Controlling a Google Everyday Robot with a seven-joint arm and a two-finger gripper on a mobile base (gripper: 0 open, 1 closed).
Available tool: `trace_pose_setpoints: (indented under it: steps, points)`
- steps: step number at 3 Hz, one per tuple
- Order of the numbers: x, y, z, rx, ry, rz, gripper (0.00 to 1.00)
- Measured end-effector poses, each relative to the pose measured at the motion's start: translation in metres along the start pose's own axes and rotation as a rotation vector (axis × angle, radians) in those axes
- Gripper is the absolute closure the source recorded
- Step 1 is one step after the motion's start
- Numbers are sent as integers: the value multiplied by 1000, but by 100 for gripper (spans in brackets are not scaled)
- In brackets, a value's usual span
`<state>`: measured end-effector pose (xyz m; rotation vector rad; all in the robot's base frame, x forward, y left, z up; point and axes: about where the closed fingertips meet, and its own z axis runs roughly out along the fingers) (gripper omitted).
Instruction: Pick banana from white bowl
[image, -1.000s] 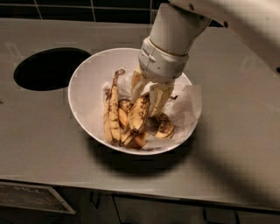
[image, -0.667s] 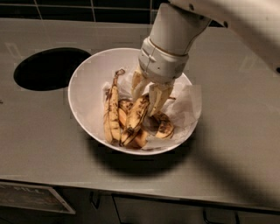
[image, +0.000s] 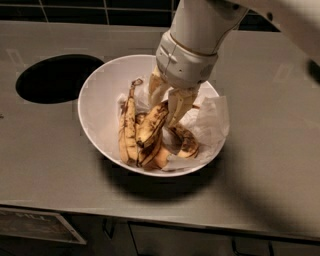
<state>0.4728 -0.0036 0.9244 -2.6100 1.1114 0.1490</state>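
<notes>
we see a wide grey matte countertop (image: 270, 165) running across the whole view, with dark wall tiles (image: 75, 7) behind it. the robot's thick white arm (image: 200, 30) comes down from the upper right. a dark round hole (image: 57, 77) is cut into the counter at the left, just beside the large, round, glossy white bowl (image: 100, 110), which sits on the counter near the middle.

inside the bowl, crumpled white paper (image: 210, 120) fills the right side and spills over the rim. the plump, curved yellow banana with heavy brown speckles (image: 149, 131) lies in the middle of the bowl, leaning on the pile with its upper end pointing up and to the right. a long thin peel strip with an upright stem (image: 127, 132) lies touching it on the left, and a small dark-blotched curved piece (image: 187, 144) lies to its right, against the paper.

the cream-coloured gripper (image: 166, 107) reaches down into the bowl, right at the banana's upper end. it is shut and seems to be clamped on the fruit.
</notes>
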Motion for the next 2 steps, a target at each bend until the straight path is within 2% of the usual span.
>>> trace_pose_setpoints:
  steps: [1, 2]
  points:
    - [-18, 0, -26, 38, 56, -17, 100]
    - [-19, 0, -28, 44, 60, -18, 100]
